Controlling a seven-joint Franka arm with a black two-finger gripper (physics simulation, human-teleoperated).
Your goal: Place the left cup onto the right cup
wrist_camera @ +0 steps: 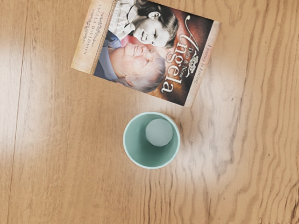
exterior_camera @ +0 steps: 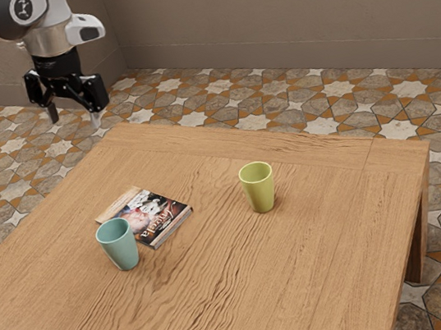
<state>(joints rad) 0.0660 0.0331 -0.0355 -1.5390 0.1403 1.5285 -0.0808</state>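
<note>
A teal cup (exterior_camera: 118, 243) stands upright on the wooden table (exterior_camera: 247, 285), toward the exterior view's left. A yellow-green cup (exterior_camera: 257, 187) stands upright further to the exterior view's right, well apart from it. My gripper (exterior_camera: 72, 112) hangs high above the table's far left part, open, with nothing between its fingers. From above, the wrist view looks straight into the teal cup (wrist_camera: 151, 140), its mouth open and empty.
A book (exterior_camera: 147, 215) with a photo cover lies flat just behind the teal cup, almost touching it; in the wrist view the book (wrist_camera: 145, 49) sits beside the cup. Patterned tile floor (exterior_camera: 320, 108) surrounds the table.
</note>
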